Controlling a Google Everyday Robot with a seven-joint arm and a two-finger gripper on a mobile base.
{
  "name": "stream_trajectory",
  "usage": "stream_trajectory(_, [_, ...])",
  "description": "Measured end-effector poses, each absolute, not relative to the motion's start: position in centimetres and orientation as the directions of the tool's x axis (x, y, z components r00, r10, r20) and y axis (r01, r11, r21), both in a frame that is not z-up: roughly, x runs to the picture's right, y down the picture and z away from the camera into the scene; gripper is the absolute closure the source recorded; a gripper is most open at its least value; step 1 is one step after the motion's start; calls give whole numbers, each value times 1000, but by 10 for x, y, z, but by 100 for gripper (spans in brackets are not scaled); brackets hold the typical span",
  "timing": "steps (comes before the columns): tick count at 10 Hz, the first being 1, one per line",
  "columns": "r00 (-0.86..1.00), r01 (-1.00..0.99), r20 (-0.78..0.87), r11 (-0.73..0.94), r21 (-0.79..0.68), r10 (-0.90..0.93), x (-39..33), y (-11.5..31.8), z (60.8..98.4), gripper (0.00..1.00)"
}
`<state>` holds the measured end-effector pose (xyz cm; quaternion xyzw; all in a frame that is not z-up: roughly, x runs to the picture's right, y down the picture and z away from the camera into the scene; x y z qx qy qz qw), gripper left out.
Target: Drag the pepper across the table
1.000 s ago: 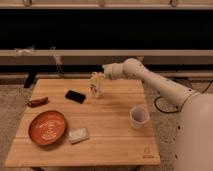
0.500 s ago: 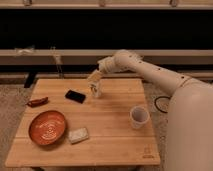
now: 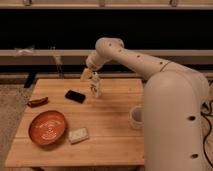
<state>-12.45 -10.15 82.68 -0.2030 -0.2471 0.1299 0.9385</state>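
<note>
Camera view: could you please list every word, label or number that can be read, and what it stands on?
No text is readable.
The packet beside the plate: any print is too blurred to read.
The phone: dark, nothing shown.
The gripper, hanging over the table just right of the phone: no legible markings.

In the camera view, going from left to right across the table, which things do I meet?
pepper → black phone → gripper, open, hanging over the table just right of the phone → white cup
</note>
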Motion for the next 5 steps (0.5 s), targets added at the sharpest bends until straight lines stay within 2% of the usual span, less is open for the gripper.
stream_trajectory(5, [927, 52, 355, 892, -450, 125, -167, -62, 836, 20])
